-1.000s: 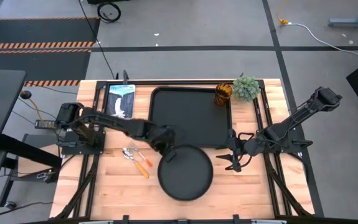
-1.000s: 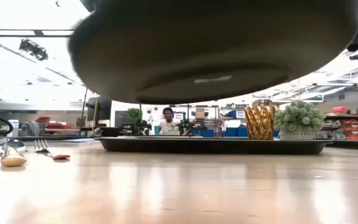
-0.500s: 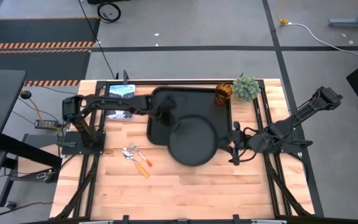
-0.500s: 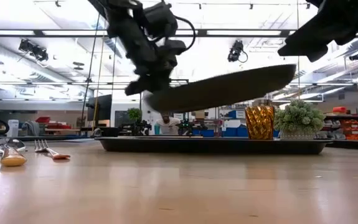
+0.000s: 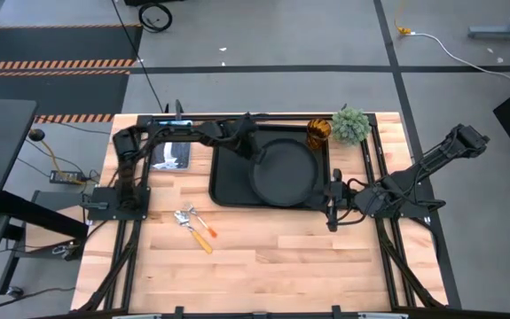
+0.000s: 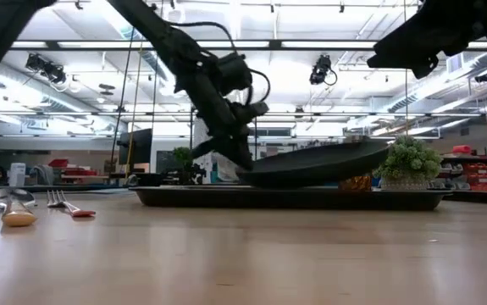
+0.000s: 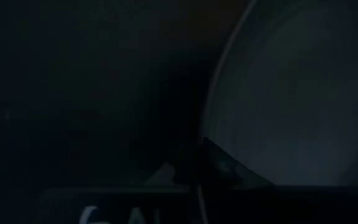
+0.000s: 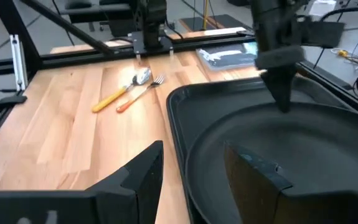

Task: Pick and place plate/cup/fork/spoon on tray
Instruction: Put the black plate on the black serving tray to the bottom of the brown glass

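Now your left arm reaches across the upper middle of the high view, and its left pincer [image 5: 251, 147] holds the plate [image 5: 284, 170] by the left rim. In the low view the plate is tilted, the right side higher, just over the tray [image 6: 287, 197]; you cannot tell there if its low edge touches the tray. The cup [image 5: 317, 133] stands in the tray's upper right corner, next to a small green plant [image 5: 351, 125]. The fork [image 5: 197, 223] and the spoon [image 5: 189, 229] lie together on the tabletop [image 5: 263, 257], lower left of the tray. Your right arm waits at the right, with the right pincer [image 5: 333, 209] spread open near the tray's lower right corner. The left wrist view is very dark; only the plate's curved rim is clear.
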### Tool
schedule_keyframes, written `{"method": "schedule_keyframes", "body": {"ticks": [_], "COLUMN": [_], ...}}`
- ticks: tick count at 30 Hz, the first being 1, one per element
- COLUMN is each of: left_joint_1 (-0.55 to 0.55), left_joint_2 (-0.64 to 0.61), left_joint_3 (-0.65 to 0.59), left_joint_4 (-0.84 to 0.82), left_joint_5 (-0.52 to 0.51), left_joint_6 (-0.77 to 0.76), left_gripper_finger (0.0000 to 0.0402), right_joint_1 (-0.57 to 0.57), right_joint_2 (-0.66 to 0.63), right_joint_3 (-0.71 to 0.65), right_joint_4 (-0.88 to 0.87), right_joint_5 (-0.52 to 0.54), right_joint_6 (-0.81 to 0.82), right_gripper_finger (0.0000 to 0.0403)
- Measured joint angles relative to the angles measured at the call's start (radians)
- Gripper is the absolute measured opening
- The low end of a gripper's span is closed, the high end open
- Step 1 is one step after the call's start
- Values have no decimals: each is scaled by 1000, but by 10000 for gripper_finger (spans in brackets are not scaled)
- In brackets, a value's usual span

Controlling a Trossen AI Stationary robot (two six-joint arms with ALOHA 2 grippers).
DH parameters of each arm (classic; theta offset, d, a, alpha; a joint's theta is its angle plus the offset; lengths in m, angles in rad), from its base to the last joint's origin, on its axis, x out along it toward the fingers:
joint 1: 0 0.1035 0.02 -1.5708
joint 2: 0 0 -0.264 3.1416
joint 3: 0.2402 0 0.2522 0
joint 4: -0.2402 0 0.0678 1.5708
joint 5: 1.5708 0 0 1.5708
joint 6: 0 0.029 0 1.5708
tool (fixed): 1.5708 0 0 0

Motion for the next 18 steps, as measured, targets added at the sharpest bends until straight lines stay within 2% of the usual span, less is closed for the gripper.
{"method": "schedule_keyframes", "body": {"ticks": [9, 18], "left_joint_1": [-3, -2], "left_joint_2": [137, 146], "left_joint_3": [187, 203], "left_joint_4": [-81, -94], "left_joint_5": [-5, -57], "left_joint_6": [50, 78], "left_gripper_finger": [16, 19], "right_joint_1": [-10, -10], "right_joint_2": [0, 0], "right_joint_3": [0, 0], "right_joint_4": [11, 44], "right_joint_5": [-4, -4], "right_joint_6": [-10, -20], "right_gripper_finger": [175, 175]}}
